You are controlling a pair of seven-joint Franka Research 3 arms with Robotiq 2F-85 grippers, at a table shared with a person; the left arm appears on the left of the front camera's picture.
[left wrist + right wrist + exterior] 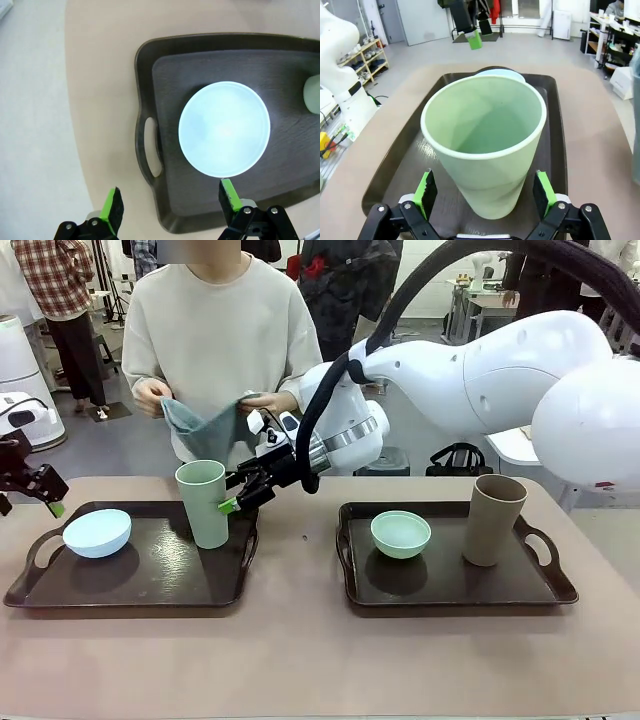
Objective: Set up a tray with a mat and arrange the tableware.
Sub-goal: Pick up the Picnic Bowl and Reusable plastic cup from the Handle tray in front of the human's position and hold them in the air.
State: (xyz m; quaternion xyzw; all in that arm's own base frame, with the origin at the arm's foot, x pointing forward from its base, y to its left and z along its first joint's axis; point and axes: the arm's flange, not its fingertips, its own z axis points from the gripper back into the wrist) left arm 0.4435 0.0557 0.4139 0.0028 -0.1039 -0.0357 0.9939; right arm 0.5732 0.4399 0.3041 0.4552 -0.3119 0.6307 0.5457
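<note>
Your right gripper [235, 498] has its green-padded jaws spread wide on either side of the lower part of the pale green tumbler [204, 502]. The right wrist view shows a sliver of space between each pad and the tumbler wall, so nothing is pinched. That tumbler stands upright at the far right of the left tray [150, 585], and the pale blue bowl [97, 532] sits well apart from it at the tray's left end. Across a strip of bare table [300, 660], the right tray [440, 590] carries the mint green bowl [401, 534] in its left half and the tan-brown tumbler [494, 520] upright at its right end. On the far side, just behind the green tumbler and your right wrist, a person holds a grey-blue cloth [205, 430] in both hands, above the table's far edge. Your right arm comes in from the right and reaches over the right tray and past the middle, with its wrist angled down and leftward at the tumbler. Your left gripper [170, 197] hangs above the left tray's handle end with its jaws wide apart and nothing between them, looking straight down on the blue bowl.
</note>
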